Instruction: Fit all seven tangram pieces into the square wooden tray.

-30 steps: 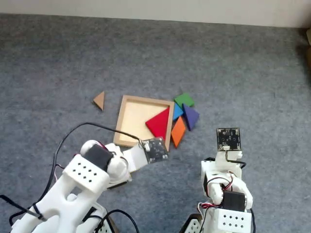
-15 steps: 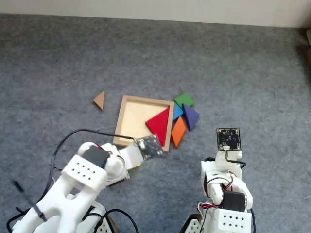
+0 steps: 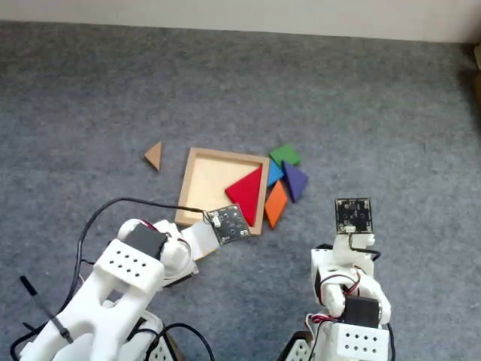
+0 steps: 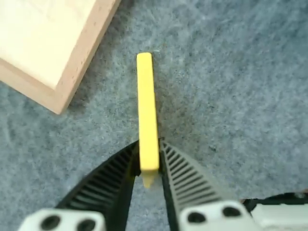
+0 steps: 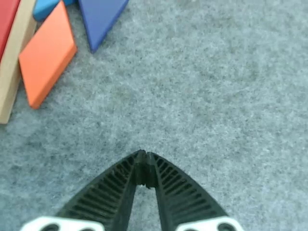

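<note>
Grey carpet [image 3: 376, 98] carries wooden tray [image 3: 225, 154], tan triangle [image 3: 153, 156], orange parallelogram [image 3: 276, 204].

The tray [image 3: 204, 184] is overlooked from high above, and its edges are apparently caught again, close up, in both downward-facing wrist views.

A grey carpet [image 3: 361, 98] covers the table, its nap short and mottled with lighter and darker flecks. Along the far edge runs a pale strip [image 3: 225, 11], plain and flat, meeting the carpet in a nearly straight line. At the right edge, near the far side, a small brown thing [image 3: 478, 59] juts in, too cut off to tell what it is
</note>
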